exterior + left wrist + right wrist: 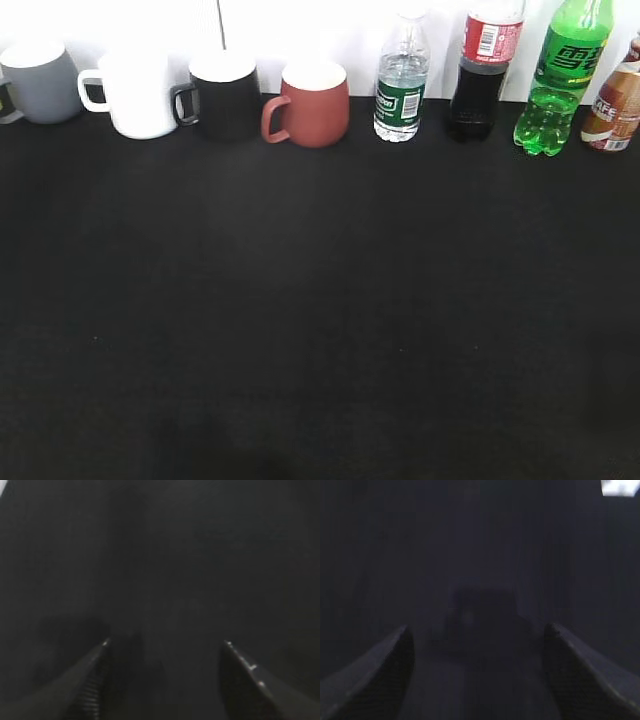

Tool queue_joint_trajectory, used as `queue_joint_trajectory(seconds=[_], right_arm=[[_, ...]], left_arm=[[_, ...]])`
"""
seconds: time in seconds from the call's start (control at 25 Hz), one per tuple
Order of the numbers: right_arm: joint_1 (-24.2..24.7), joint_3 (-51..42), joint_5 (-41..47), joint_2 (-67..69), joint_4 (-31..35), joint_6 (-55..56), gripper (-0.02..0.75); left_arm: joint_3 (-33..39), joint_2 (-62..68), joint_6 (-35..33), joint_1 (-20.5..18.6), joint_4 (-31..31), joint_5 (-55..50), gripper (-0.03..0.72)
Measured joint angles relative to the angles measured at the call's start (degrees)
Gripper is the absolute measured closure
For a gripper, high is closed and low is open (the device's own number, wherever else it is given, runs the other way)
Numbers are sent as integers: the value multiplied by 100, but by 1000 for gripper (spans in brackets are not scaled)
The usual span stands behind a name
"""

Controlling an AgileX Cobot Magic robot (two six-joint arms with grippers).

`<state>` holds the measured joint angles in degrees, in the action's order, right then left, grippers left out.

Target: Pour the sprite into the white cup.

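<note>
The sprite [560, 85], a tall bright-green bottle with a green label, stands upright at the back right of the black table [320, 300]. The white cup [138, 93], a glossy white mug with its handle to the left, stands at the back left. Neither gripper shows in the exterior view. In the left wrist view my left gripper [165, 645] is open and empty over the dark table. In the right wrist view my right gripper [477, 630] is open and empty over the dark table. Neither wrist view shows the bottle or the cup.
Along the back edge stand a grey mug [42, 82], a black mug [222, 95], a red-brown mug [310, 103], a clear water bottle [402, 85], a dark cola bottle [484, 70] and a brown bottle [616, 105] at the far right. A white wall lies behind.
</note>
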<state>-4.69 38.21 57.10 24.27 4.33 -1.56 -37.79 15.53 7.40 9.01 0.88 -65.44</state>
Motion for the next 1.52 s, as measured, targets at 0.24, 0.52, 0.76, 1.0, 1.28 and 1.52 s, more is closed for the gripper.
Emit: queue_joint_trajectory(seconds=[0.24, 0.52, 0.76, 1.0, 1.28, 1.52], right_arm=[[0, -959, 237, -1716, -13, 5, 146], [0, -959, 237, -1716, -17, 10, 148], [273, -959, 237, -1864, -5, 15, 150], [927, -971, 242, -2471, 1, 15, 150], [927, -984, 242, -2471, 1, 15, 152], [927, -984, 242, -2471, 1, 15, 151]], left_arm=[[594, -854, -415, 0, -13, 297, 197], [702, -854, -438, 0, -36, 489, 197], [702, -1082, -438, -114, -36, 489, 197], [702, -1588, -438, -540, -24, 493, 197], [702, -1588, -439, -540, -20, 493, 197], [702, -1588, -444, -540, -20, 493, 197]])
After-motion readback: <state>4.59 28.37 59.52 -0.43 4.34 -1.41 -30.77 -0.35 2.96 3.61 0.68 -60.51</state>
